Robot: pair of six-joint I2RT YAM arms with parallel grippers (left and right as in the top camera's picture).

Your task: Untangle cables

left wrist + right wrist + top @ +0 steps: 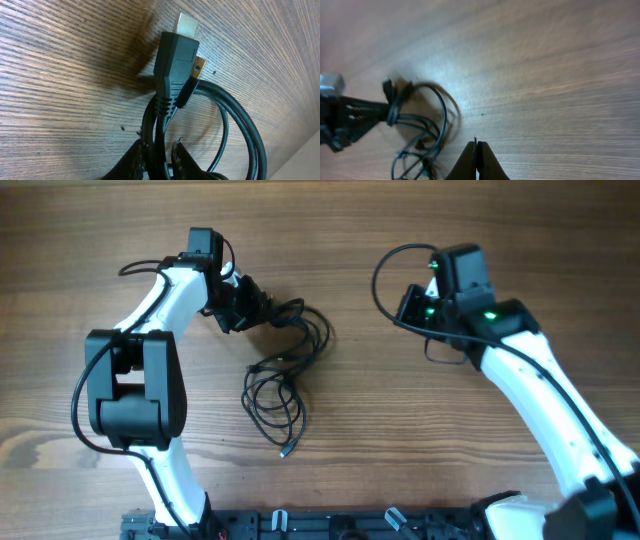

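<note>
The cables [285,365] lie as loose black loops at the table's middle, one small plug end [286,451] trailing toward the front. My left gripper [246,306] is at the clump's upper left. In the left wrist view its fingertips [137,150] stand narrowly open around two cords, with a thin gap on the right side. Above them a large black plug [174,60] with a silver tip and a smaller gold-tipped plug [198,65] are held up above the wood. My right gripper [408,305] [476,144] is shut and holds nothing, well to the right of the cables [427,130].
The right arm's own thicker black wire [384,268] loops above its wrist. Both arm bases and a black rail [300,525] line the front edge. Bare wood [560,75] lies between the cables and the right gripper.
</note>
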